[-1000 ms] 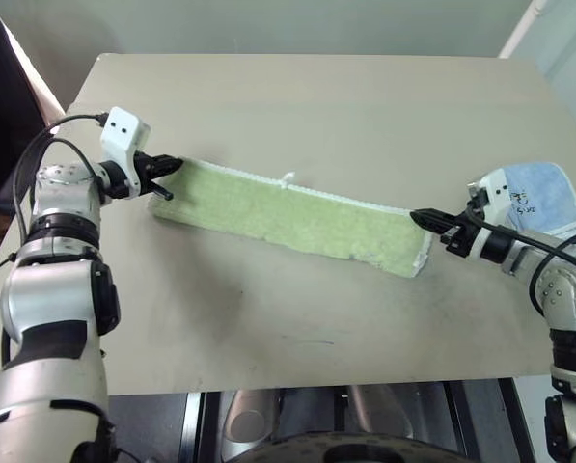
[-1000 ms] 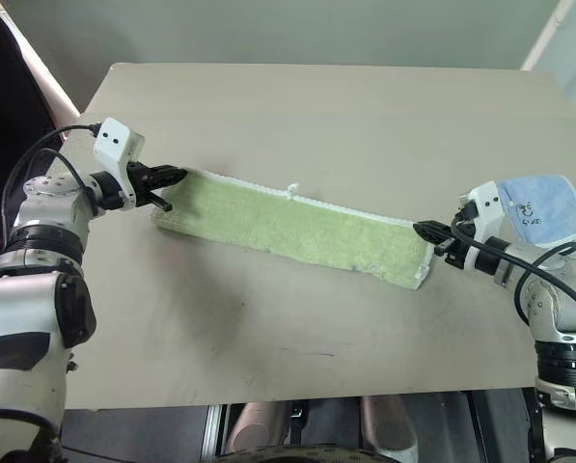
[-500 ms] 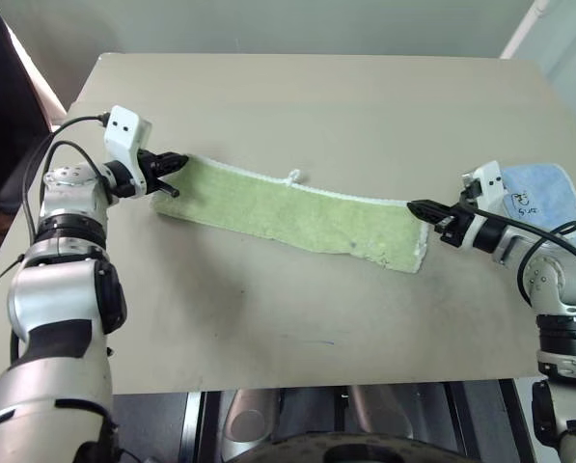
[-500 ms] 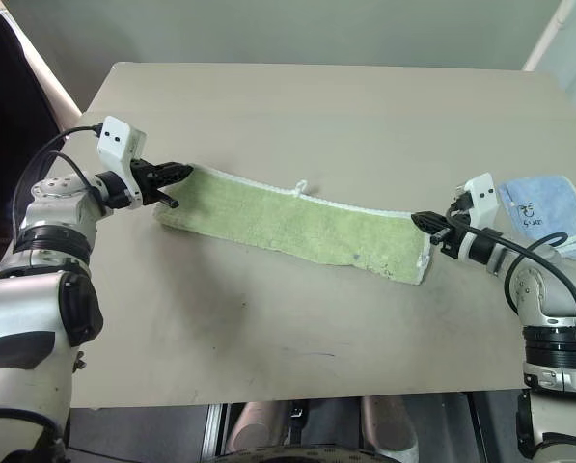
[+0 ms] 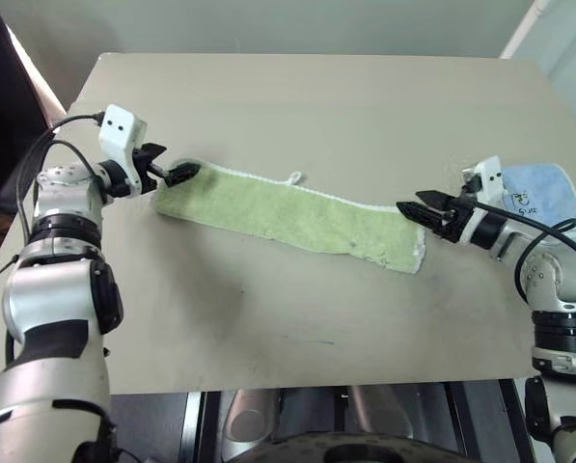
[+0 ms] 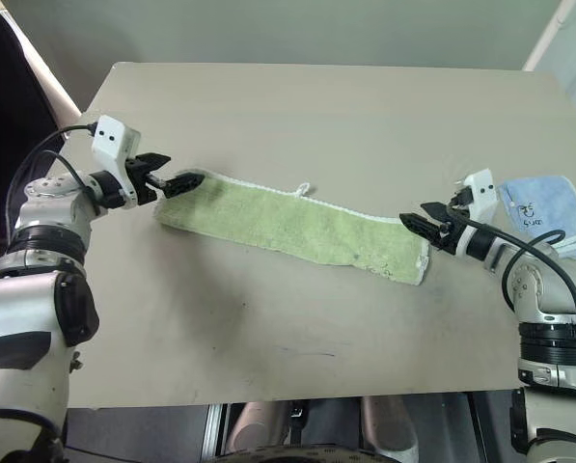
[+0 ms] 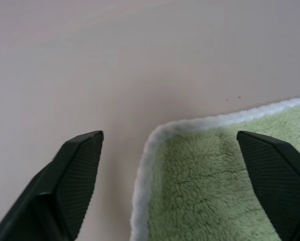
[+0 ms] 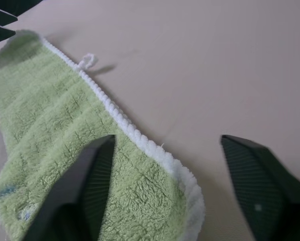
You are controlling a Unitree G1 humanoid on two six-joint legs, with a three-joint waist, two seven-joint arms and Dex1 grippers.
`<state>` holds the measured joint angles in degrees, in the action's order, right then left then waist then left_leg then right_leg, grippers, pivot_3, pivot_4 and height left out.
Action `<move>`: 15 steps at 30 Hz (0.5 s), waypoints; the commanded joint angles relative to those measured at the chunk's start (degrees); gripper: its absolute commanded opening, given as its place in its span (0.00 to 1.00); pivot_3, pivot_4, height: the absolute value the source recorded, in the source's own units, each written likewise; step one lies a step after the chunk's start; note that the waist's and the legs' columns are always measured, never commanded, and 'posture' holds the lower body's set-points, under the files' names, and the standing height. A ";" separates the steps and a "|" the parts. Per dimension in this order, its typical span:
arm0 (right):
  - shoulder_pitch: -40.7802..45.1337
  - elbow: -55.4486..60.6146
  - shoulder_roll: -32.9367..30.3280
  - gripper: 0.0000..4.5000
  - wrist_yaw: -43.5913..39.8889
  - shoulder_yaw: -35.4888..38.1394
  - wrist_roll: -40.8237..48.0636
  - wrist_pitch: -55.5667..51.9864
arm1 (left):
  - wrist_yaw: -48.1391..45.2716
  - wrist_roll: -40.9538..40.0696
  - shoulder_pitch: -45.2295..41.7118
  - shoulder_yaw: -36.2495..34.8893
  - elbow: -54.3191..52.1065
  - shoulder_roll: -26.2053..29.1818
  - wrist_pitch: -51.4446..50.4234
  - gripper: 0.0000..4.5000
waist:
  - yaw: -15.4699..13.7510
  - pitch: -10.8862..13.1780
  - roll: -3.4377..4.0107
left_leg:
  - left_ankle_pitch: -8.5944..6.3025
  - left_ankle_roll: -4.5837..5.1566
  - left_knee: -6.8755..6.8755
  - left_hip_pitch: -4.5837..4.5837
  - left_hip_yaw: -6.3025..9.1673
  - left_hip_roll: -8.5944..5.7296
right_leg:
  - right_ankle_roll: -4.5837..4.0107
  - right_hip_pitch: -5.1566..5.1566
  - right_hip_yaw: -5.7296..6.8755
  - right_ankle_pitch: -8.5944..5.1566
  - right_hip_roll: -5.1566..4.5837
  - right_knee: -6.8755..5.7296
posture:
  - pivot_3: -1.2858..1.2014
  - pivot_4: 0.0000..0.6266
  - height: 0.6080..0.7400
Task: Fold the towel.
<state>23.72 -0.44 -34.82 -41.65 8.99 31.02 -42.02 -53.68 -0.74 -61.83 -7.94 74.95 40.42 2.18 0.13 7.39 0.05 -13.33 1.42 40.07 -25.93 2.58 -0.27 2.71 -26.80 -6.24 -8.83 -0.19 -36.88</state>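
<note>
The towel (image 5: 292, 214) lies flat on the beige tabletop (image 5: 316, 106) as a long, narrow green strip, folded lengthwise, running from the left-centre of the head-camera frame down toward the right-centre. Its white stitched edging runs along the upper side, and a small white loop (image 5: 289, 177) sticks out from that edge near the middle of the strip. A few faint dark specks show on the green pile near its right end.

The left gripper (image 5: 178, 170) sits at the towel's upper-left corner with its 2 fingers (image 7: 79, 170) spread wide apart; in the left wrist view the rounded white-edged corner lies between them, touching neither, so nothing is gripped.

The right gripper (image 5: 418, 211) sits at the towel's right end, its 2 fingers (image 8: 97, 175) likewise parted. In the right wrist view one finger hovers over the green pile and the other over bare tabletop, with the white edge between them and no grip on the cloth.

A small light blue cloth (image 5: 548, 198) lies near the tabletop's right edge, behind the right arm, apart from the towel.
</note>
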 commanded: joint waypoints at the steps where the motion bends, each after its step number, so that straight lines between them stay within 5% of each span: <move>1: 1.33 4.28 -0.19 0.99 1.91 3.79 2.90 -2.21 | 2.64 0.40 -1.47 -0.64 -1.95 1.53 6.85 1.00 | 0.00 0.00 0.00 | 0.00 0.00 0.00 0.00 0.00 0.00 | 0.00 0.00 0.00 0.00 0.00 0.00 | 0.52 0.24 0.91; 5: 2.04 6.21 0.46 0.99 5.76 7.06 7.01 -9.38 | 4.84 -1.16 -2.62 -2.29 -2.01 1.22 11.72 1.00 | -0.02 0.00 0.00 | 0.00 0.00 0.00 0.00 -0.01 -0.01 | 0.00 0.01 0.00 0.00 0.00 0.00 | 0.52 0.24 0.91; 10: -0.51 12.02 8.46 0.99 19.81 21.35 30.83 -29.91 | -8.54 -5.73 -2.29 -4.18 -5.00 1.05 11.78 1.00 | -0.05 -0.01 -0.02 | 0.00 0.00 -0.03 -0.02 -0.05 -0.03 | -0.01 -0.01 0.01 -0.07 0.07 0.00 | 0.52 0.24 0.91; 13: -2.55 13.07 12.01 0.99 29.33 25.66 42.38 -33.76 | -14.39 -7.64 -0.87 -4.28 -6.88 0.52 9.94 1.00 | -0.05 0.00 0.00 | -0.02 0.02 -0.01 -0.01 -0.06 -0.06 | 0.02 -0.01 -0.01 -0.09 0.09 -0.01 | 0.52 0.24 0.91; 15: -8.08 13.99 13.19 0.99 40.56 24.39 62.25 -28.40 | -22.02 -10.59 2.01 -4.12 -11.00 -0.45 5.55 1.00 | -0.17 0.00 0.00 | -0.03 0.04 -0.02 -0.03 -0.05 -0.08 | 0.07 -0.01 -0.01 -0.12 0.01 -0.02 | 0.52 0.24 0.91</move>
<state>18.11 10.61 -21.87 -9.40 32.84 77.66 -73.65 -69.90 -8.49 -61.27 -11.21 67.69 40.18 10.77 -0.04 7.39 0.05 -13.38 1.49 40.05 -25.96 2.54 -0.35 2.81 -26.81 -6.25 -9.02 -0.17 -36.92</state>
